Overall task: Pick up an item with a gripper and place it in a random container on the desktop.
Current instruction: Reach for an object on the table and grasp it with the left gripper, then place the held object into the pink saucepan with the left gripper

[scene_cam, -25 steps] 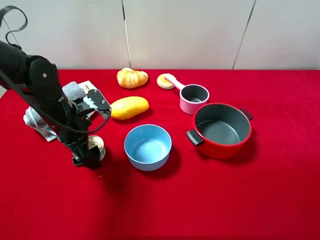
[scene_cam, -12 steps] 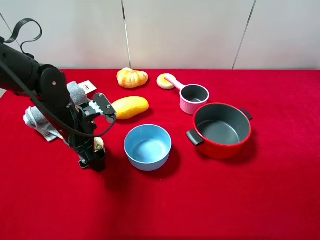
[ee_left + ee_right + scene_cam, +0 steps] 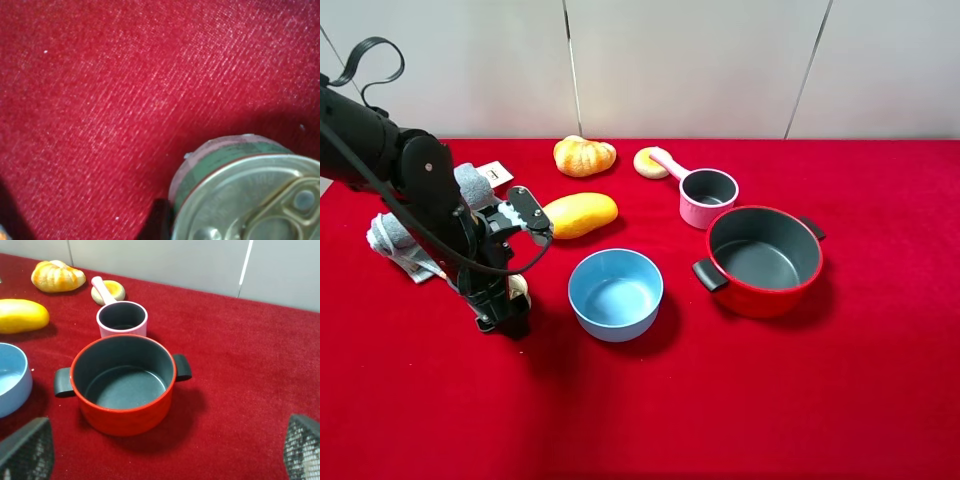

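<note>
The item, a small tin can (image 3: 250, 200) with a silvery pull-tab lid and a greenish label, stands on the red desktop (image 3: 650, 400). In the exterior high view only a pale sliver of the can (image 3: 520, 288) shows behind my left gripper (image 3: 506, 312), which is lowered over it. One dark finger (image 3: 159, 220) lies against the can's side; the other is out of frame. The container, a pink saucepan (image 3: 707, 197) (image 3: 122, 320), stands at the back, right of centre. My right gripper (image 3: 165, 450) is open over the desktop, near the red pot.
A blue bowl (image 3: 616, 294) sits just right of the can. A larger red pot (image 3: 763, 258) stands in front of the saucepan. A yellow mango (image 3: 579, 215), a bread roll (image 3: 584, 155) and a ring-shaped pastry (image 3: 648, 163) lie at the back. Grey cloth (image 3: 395, 235) lies at far left.
My left arm has shifted right and come down over the can, which was plainly visible a second ago and is mostly hidden now. Nothing else has moved.
</note>
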Controlling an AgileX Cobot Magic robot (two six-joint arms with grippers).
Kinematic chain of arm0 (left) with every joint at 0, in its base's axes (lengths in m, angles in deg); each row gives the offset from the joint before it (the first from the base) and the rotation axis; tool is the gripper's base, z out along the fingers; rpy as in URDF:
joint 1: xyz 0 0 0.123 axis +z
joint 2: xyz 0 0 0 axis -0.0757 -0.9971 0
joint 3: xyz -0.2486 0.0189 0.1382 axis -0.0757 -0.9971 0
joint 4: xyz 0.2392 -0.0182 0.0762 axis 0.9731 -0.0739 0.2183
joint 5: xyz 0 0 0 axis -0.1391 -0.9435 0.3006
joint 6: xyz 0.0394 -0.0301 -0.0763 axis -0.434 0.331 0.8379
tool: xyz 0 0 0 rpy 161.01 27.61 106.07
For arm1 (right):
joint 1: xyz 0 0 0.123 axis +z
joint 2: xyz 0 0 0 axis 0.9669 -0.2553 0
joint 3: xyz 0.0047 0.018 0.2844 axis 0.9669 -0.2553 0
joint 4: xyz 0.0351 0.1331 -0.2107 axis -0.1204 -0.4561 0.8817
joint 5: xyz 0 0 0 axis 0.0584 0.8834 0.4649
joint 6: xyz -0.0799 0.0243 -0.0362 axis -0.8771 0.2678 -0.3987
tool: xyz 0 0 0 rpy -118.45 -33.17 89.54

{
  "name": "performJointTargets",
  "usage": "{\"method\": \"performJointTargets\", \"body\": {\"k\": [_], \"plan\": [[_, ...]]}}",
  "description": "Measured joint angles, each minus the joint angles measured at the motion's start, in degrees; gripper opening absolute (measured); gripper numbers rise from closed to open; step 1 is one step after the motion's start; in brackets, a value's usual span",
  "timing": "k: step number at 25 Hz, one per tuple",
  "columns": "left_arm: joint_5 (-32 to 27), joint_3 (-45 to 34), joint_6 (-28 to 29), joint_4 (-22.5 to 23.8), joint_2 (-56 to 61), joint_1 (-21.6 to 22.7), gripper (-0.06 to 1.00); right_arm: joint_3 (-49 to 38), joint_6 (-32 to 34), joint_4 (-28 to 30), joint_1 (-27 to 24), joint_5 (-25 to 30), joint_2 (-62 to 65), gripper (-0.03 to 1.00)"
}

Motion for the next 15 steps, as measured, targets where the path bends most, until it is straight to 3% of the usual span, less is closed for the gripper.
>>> {"method": "performJointTargets", "body": {"k": [5,15], "plan": [[-0.05,0.00,0.00,0.05,0.00,0.00,0.64,0.00,0.00,0.00,0.00,0.00,0.00,0.69],[-0.47,0.00,0.00,-0.01,0.00,0.00,0.64,0.00,0.00,0.00,0.00,0.00,0.00,0.69]]}}
